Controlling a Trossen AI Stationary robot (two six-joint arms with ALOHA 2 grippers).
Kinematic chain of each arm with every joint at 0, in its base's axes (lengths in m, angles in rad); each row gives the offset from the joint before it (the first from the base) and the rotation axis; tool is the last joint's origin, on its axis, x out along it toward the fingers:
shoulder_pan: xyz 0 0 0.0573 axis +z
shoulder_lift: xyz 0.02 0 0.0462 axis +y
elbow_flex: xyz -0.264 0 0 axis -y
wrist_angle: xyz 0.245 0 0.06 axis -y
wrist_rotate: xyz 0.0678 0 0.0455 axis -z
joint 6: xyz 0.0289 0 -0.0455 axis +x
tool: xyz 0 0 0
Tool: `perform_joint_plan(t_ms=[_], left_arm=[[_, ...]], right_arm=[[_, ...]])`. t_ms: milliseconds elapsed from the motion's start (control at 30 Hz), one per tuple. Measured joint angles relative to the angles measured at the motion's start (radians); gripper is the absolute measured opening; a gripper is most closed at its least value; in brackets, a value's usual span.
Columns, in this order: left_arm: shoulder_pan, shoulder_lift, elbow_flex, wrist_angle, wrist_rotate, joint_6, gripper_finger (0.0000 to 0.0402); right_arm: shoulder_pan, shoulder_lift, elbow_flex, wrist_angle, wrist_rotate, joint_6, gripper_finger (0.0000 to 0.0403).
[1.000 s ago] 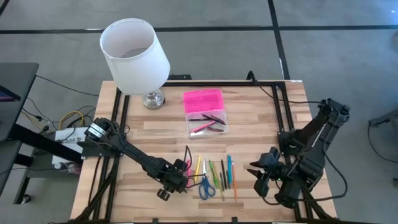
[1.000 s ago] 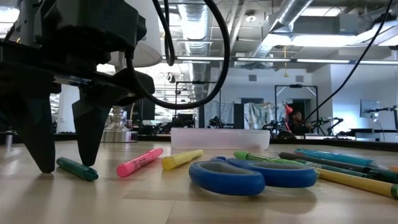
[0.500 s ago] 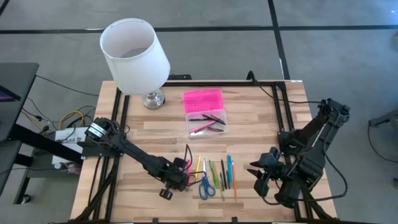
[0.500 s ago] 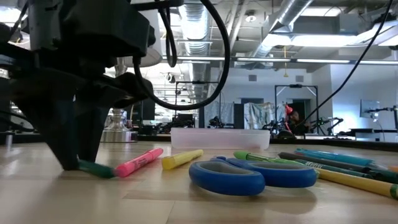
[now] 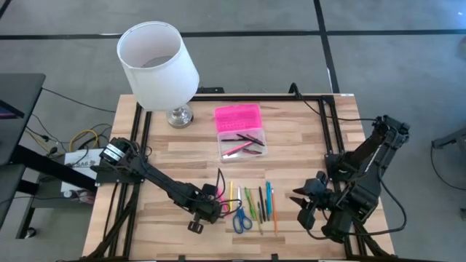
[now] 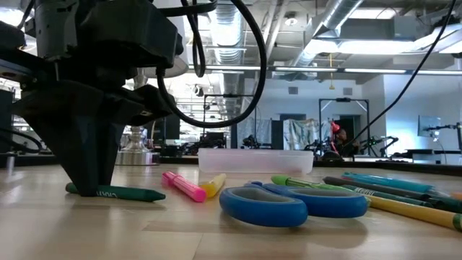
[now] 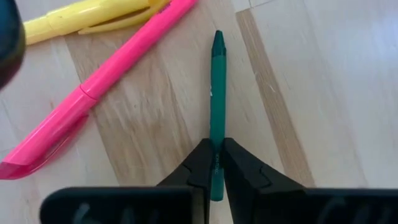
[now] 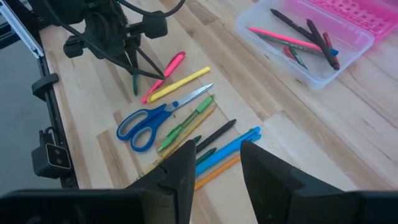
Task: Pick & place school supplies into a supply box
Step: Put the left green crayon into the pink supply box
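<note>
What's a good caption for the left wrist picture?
Left tool pinching a green crayon beside a pink highlighter.

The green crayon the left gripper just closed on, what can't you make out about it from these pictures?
- High view: green crayon hidden beneath the left gripper.
- Left wrist view: green crayon, partly covered by the fingers.
- Low view: label print too small to read.
</note>
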Motion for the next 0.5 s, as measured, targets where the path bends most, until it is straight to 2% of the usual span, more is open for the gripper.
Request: perform_joint_plan(t_ms=[233, 500], left_arm=[[0.007, 0.006, 0.048, -0.048, 0.013, 0.018, 0.0004], [0.031, 0.006, 0.107, -0.112, 0.105, 0.069, 0.0004]], right_arm=[[0.0, 0.0, 0.0, -0.023, 0.0, 0.0, 0.012], [0.0, 0.0, 0.0, -0.035, 0.0, 0.0, 0.012]])
